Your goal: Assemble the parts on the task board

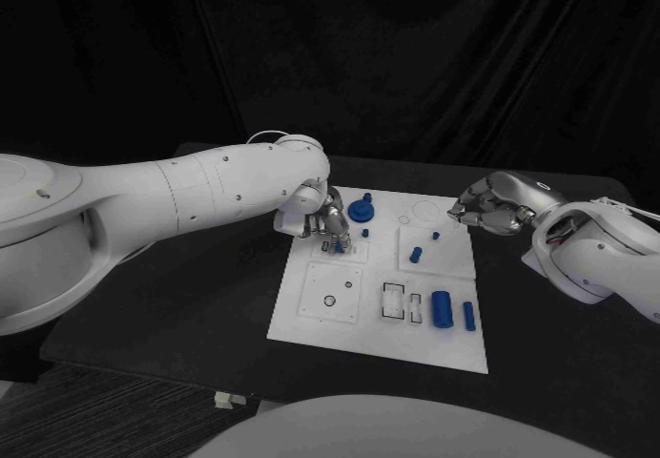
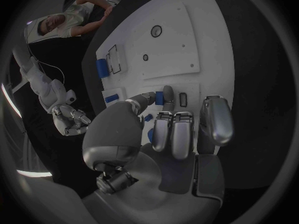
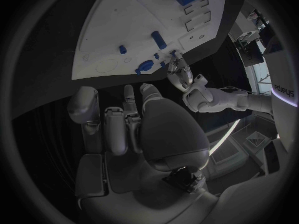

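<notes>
The white task board lies in the middle of the table. My left hand hangs over its far left part, fingers pointing down. It pinches a small blue part between thumb and a finger, just above the board. A blue round knob part stands right beside that hand. A small blue peg and a blue cylinder stand further right. A big blue block and a thin blue piece lie near the front right. My right hand hovers at the board's far right corner, fingers curled in, holding nothing.
A square plate with a small ring hole and outlined rectangular slots occupy the board's front half. Black table surrounds the board, with a dark curtain behind.
</notes>
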Controlling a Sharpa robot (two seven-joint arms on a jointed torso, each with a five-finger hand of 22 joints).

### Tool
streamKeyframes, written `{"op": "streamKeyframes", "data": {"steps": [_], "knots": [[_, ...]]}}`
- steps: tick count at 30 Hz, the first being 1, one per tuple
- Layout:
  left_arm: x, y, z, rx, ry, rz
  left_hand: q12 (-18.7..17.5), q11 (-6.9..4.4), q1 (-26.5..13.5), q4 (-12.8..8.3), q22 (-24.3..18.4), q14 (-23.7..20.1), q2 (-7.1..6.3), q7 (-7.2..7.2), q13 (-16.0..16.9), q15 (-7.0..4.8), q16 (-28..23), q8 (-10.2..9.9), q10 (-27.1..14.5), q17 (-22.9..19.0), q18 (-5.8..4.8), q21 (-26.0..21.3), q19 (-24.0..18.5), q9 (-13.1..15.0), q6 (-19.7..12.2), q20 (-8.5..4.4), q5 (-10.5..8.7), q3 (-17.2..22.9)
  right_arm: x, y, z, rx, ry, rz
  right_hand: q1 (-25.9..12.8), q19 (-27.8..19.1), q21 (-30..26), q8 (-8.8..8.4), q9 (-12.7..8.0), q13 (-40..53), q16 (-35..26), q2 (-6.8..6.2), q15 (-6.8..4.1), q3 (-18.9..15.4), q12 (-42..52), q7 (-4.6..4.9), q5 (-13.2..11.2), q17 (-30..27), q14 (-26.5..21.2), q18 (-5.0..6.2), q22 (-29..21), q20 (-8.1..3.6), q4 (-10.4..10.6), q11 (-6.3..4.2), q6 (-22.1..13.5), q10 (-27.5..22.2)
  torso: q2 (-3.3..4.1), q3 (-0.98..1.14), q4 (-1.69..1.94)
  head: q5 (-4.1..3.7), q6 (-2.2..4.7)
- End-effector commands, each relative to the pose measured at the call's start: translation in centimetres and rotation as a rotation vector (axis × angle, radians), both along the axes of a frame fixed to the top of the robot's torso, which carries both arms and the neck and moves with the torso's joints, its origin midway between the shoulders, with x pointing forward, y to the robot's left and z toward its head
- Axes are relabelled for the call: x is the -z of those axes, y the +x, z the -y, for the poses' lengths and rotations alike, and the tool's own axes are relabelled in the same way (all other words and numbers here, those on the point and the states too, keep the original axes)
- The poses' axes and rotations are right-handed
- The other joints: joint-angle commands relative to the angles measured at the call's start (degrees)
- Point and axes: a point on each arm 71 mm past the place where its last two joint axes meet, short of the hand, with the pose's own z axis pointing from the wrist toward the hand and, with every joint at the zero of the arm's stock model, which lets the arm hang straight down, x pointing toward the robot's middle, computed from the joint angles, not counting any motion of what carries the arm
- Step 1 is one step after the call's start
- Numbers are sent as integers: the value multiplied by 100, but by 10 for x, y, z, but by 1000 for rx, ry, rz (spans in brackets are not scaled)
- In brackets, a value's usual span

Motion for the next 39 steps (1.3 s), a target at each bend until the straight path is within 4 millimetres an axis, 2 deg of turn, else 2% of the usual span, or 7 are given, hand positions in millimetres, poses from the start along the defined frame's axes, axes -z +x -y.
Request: {"op": "streamKeyframes", "data": {"steps": [1,4,10,15,20,25,39], "knots": [[2,-1,1,5,3,-17,-86,3,-16,156,1009,573,167,-153,1079,4,-72,10,314,1302,84,-88,5,84,68,2,-189,60,2,0,1,17,-8,-10,190,0,-111,75,76,1476,-62,86,-47,182,46,-43,159,697,381,87,762,-4,9,-46,11,588,3,1,-1,2,-1],[2,-1,0,2,5,-17,-87,4,-11,197,1007,571,175,-151,1078,6,-73,-6,312,1299,86,-99,2,70,66,4,-266,-17,2,0,1,16,-8,-11,196,-2,-118,74,77,1476,-69,86,-47,189,46,-42,158,690,380,89,760,-4,6,-46,7,588,2,1,2,0,-1],[3,-1,0,-2,7,-16,-82,13,-67,399,1007,570,183,-144,1080,14,-74,-40,311,1298,86,-108,5,34,82,10,-585,-316,2,0,1,15,-9,-12,196,-2,-118,74,77,1476,-69,86,-47,189,46,-42,158,690,380,89,760,-4,6,-46,7,588,1,-3,3,0,-1],[3,-1,-1,-6,7,-13,-73,17,-204,658,1008,572,176,-141,1086,20,-71,-39,315,1302,86,-113,9,23,134,17,-876,-648,2,0,1,15,-9,-12,196,-2,-118,74,77,1476,-69,86,-47,189,46,-42,158,690,380,89,760,-4,6,-46,7,588,2,-2,3,-6,-1],[3,-1,-1,-9,7,-11,-69,4,-299,866,1011,573,147,-162,1087,11,-69,49,317,1304,86,-111,17,124,193,12,-1131,-979,2,0,0,15,-9,-12,199,-4,-125,73,78,1476,-70,77,-47,191,46,-40,156,689,379,89,759,-4,3,-44,4,588,3,-3,2,-1,-1],[4,-1,-2,-11,8,-10,-65,-3,-438,1106,1011,574,131,-172,1088,4,-67,157,319,1306,86,-118,22,335,148,3,-1514,-1390,2,0,0,14,-9,-12,199,-4,-125,73,78,1476,-70,77,-47,191,46,-40,156,689,379,89,759,-4,3,-44,4,588,0,-3,2,4,-1],[3,1,-3,-11,8,34,-39,-16,-592,1189,1021,587,176,-190,1108,-7,-50,257,335,1333,80,-87,43,497,172,-5,-1584,-1724,2,0,0,14,-9,-14,199,-4,-125,73,78,1476,-70,77,-47,191,46,-40,156,689,379,89,759,-4,3,-44,4,588,1,-1,2,6,-1]]}}
